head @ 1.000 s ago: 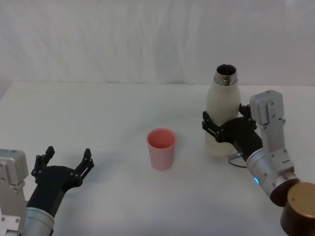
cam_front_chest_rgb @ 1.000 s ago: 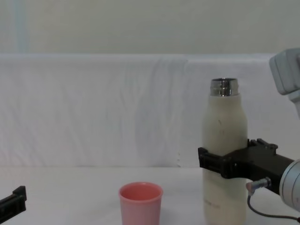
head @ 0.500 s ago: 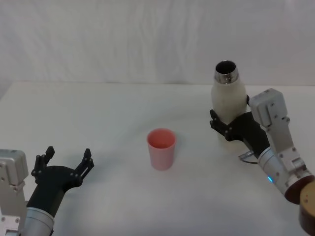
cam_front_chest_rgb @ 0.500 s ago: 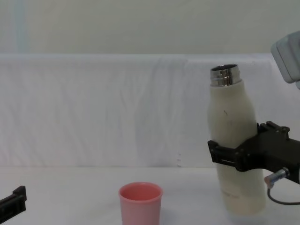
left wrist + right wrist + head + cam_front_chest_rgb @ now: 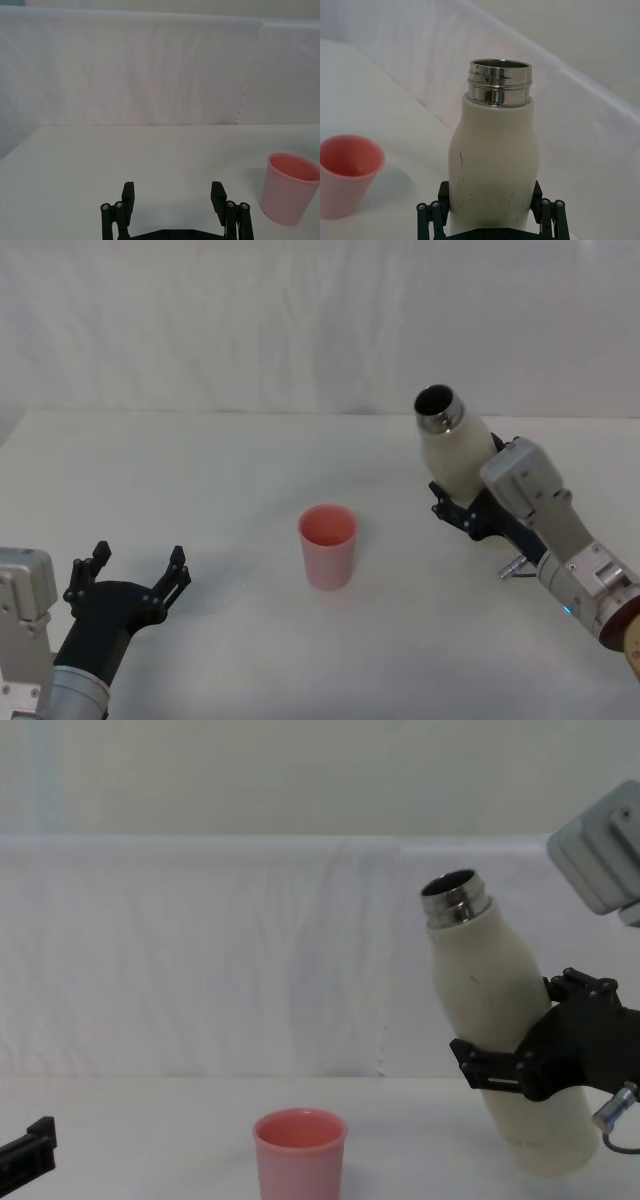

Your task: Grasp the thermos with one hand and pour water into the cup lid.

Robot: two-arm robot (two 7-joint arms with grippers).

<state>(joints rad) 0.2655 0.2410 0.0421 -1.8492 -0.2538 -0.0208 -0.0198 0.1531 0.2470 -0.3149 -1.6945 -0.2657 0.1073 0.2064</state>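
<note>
Your right end effector (image 5: 462,512) is clamped around the middle of the thermos (image 5: 452,452), one finger on each side, and holds it lifted off the desk (image 5: 220,480) on your right. The bottle is tilted so that its open steel neck leans toward the cup lid (image 5: 328,544); a grip midway up the body probably leaves the neck free to swing over as the wrist rolls. From the chest camera the thermos (image 5: 502,1040) stands well apart from the cup lid (image 5: 300,1154), with the mouth still high and to one side of the rim, so you must judge this as the start of the pour, not the pour itself: no water is visible leaving the neck. The cup lid sits upright near the middle of the desk, mouth open upward. Your left end effector (image 5: 130,588) rests near the desk's near left corner, fingers spread apart and holding nothing; seen from its own wrist camera, the cup lid (image 5: 292,187) lies off to one side. A white draped backdrop (image 5: 320,320) hangs behind the desk. Nothing lies between thermos and cup lid.
</note>
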